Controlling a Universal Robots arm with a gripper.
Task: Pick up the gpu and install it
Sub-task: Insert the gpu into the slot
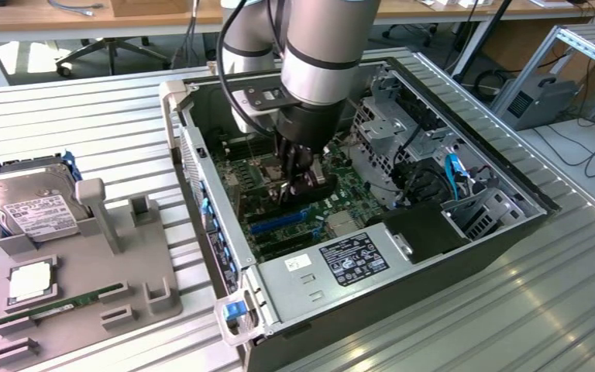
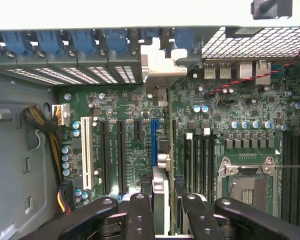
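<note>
Exterior view: the arm (image 1: 318, 54) reaches down into the open computer case (image 1: 380, 256), which lies on its side on the slatted metal tabletop (image 1: 545, 310). The pincer (image 1: 303, 186) is low over the motherboard (image 1: 355, 182), near the blue slot (image 1: 276, 223). From here the arm's own bulk hides most of what it carries; only a dark block shows at the tips.

Wrist view: the pincer (image 2: 164, 210) is clenched on the gpu (image 2: 161, 165), its black fingers (image 2: 140, 215) pressed against either face of the card. The card is seen edge-on, standing upright, thin and pale. Its far end, the silver bracket (image 2: 160, 65), sits at the rear wall of the case among the blue slot clips (image 2: 50, 42). The card runs along the blue slot (image 2: 153, 137), just beside it or in it; whether it is fully seated, cannot tell.

This view also gives the motherboard (image 2: 120, 107) in detail: a white slot (image 2: 85, 152), black slots, the open CPU socket (image 2: 247, 182), and a yellow-and-black cable bundle (image 2: 50, 135).

Exterior view alone shows the grey parts tray (image 1: 80, 294) at the exterior view's left, well apart from the case. It carries a hard drive (image 1: 29, 205) with a white label, a CPU (image 1: 31, 280), and a narrow green RAM stick (image 1: 60, 304).
</note>
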